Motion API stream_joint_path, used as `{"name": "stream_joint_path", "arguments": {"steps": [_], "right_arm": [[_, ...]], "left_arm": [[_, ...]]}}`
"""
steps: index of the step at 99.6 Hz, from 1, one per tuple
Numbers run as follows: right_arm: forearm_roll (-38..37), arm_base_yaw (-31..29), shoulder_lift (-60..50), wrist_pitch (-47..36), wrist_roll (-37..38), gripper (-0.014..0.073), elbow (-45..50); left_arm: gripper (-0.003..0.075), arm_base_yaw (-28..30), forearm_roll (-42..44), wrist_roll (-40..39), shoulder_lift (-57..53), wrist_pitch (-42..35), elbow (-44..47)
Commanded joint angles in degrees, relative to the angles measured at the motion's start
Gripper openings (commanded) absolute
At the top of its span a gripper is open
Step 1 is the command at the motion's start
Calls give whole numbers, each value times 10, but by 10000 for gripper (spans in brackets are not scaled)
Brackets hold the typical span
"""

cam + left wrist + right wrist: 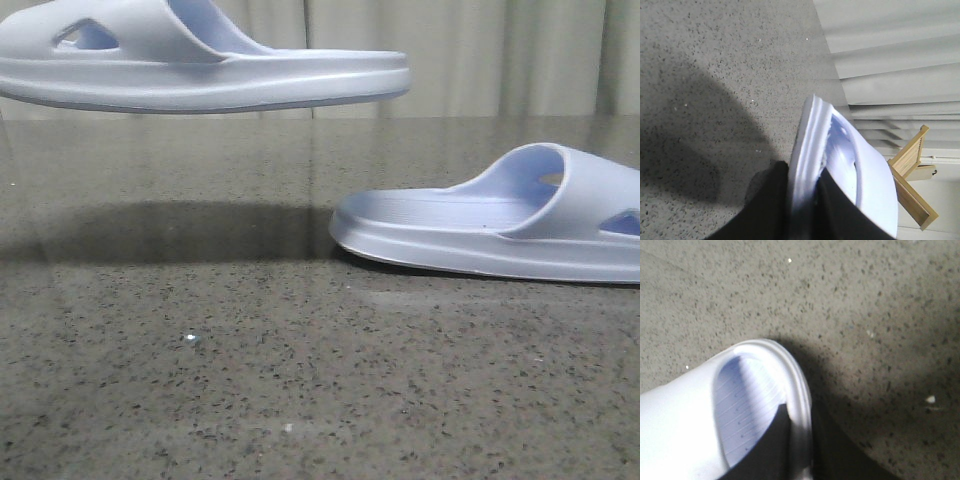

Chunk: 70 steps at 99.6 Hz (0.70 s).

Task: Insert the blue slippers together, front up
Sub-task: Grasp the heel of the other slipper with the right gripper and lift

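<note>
The speckled table (pixel 250 400) is bearing one blue slipper (pixel 490 225), whose edge the right gripper (pixel 800 460) is clamping. Above it, the left gripper (pixel 802 210) is gripping the raised slipper (pixel 200 60).

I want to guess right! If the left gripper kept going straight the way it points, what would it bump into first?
Probably nothing soon. The left gripper is clamped on the lifted slipper, pointing along it. Past the slipper's end only the curtain shows, far behind; depth is hard to judge.
</note>
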Motion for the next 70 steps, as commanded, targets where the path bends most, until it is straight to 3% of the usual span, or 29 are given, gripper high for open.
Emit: {"name": "stream_joint_path", "arguments": {"steps": [1,28,70], "right_arm": [[0,0,-12,-48,-6,-107,-18],[-9,0,-63,-46,-10,-107,-57],[-133,-1,-175,56,-10,-106,-135]], "left_arm": [[16,4,-40,-3,-11,20,-14],[16,4,-40,-3,-11,20,-14],[16,4,-40,-3,-11,19,-14]]}}
